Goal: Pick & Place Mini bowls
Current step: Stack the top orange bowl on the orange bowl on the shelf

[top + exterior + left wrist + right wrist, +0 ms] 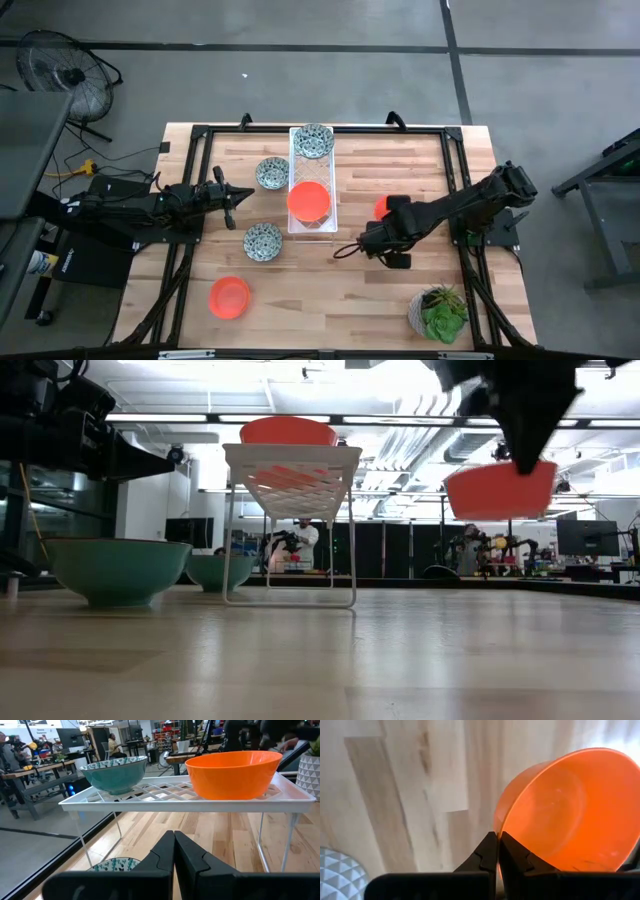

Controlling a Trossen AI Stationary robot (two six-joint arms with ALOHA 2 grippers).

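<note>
- No brand, label or other writing can be read on any bowl, on the tray or on the arms.
- An orange bowl sits alone on the wooden table, at its near left.
- The left hand hovers just left of the tray with its fingers pressed together and nothing between them.
- A patterned bowl stands on the table close to that hand, toward the near edge; a second patterned bowl stands close to it on the far side.
- The white lattice tray stands on thin legs at the table's middle. It carries a third patterned bowl at its far end and an orange bowl at its near end.
- The right hand is right of the tray, its fingers clamped on the rim of a third orange bowl. In the low view this bowl hangs above the table, clear of the wood.
- A pale pot with a green plant stands at the near right corner.
</note>
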